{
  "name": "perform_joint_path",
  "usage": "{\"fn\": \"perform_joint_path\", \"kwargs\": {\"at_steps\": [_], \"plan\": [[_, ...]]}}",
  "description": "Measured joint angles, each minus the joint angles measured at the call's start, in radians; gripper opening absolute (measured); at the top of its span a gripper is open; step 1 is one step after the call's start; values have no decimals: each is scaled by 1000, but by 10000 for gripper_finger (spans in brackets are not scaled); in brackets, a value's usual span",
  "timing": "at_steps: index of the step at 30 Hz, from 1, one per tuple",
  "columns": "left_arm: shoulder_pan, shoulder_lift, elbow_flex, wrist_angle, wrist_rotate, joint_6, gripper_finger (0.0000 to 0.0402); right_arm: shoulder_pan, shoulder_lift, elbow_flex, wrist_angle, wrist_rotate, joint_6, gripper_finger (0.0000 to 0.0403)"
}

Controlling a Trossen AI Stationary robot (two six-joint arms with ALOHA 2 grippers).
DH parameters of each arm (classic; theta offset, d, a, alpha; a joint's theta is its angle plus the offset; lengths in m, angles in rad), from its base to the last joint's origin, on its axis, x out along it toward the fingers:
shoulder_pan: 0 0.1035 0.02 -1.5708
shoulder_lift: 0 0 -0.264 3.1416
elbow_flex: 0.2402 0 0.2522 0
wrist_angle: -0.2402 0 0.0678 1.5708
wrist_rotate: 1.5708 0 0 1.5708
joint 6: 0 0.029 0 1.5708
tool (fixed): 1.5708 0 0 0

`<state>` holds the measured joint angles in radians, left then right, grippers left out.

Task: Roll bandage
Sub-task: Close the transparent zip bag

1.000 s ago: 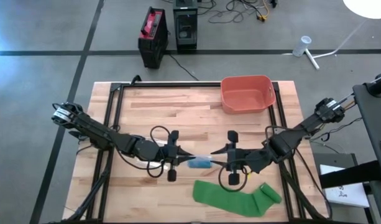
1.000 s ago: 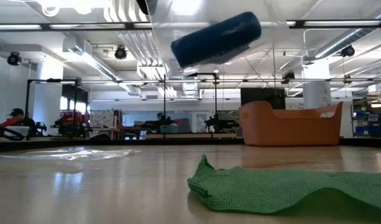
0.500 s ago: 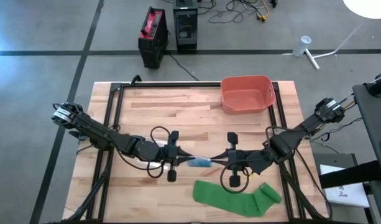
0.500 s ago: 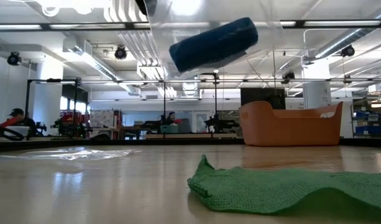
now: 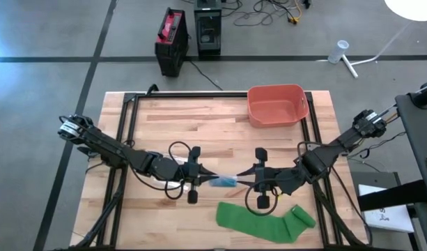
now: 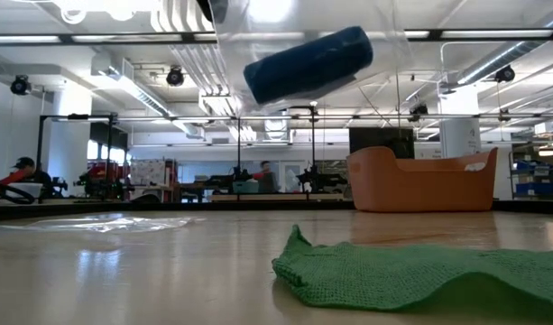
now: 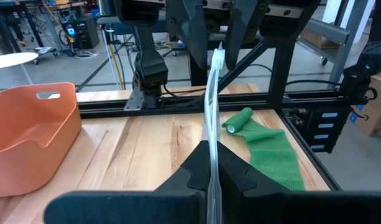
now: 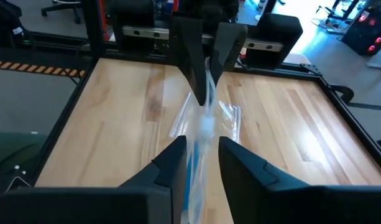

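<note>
A clear plastic bag (image 5: 223,181) with a blue bandage roll (image 6: 308,63) inside hangs above the table's middle, stretched between my two grippers. My left gripper (image 7: 213,149) is shut on the bag's left end. My right gripper (image 8: 201,146) stands open by a narrow gap, with the bag's right end (image 8: 199,134) between its fingers. A green bandage (image 5: 265,222) lies flat on the table near the front edge, its right end rolled up (image 7: 232,126). My left gripper pinches the bag's edge (image 7: 212,140) between its two fingers, coming nearly level from the table's left. The film runs straight from there toward the other gripper, and the bag is clear of the table. My right gripper: I cannot tell whether its fingers touch the bag.
An orange bin (image 5: 277,104) stands at the table's far right. A black frame (image 5: 122,139) runs around the table top. Bare wood lies at the far left and under the bag.
The blue roll in the bag has sunk a little and shifted slightly sideways in the low view. Both arms have kept their places.
</note>
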<state>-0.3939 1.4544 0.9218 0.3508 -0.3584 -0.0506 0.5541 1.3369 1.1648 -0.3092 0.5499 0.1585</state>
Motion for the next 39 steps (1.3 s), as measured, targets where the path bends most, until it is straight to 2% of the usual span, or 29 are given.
{"fn": "perform_joint_path", "kwargs": {"at_steps": [5, 11, 13, 21, 32, 39], "plan": [[0, 0, 0, 0, 1, 0, 0, 0, 0, 5, 2, 0, -2, 76], [0, 0, 0, -1, 1, 0, 0, 0, 0, 5, 4, 1, -3, 14], [0, 0, 0, -2, 1, 0, 0, -2, 3, 5, 13, 1, -4, 5], [0, 1, 0, -2, 2, 0, 0, -9, 6, 5, 38, 3, -19, 3], [0, 1, 0, -2, 2, 0, 0, -11, 31, 5, 61, 1, -29, 37], [0, 1, 0, -2, 2, 0, 0, -18, 36, 5, 63, 3, -41, 8]]}}
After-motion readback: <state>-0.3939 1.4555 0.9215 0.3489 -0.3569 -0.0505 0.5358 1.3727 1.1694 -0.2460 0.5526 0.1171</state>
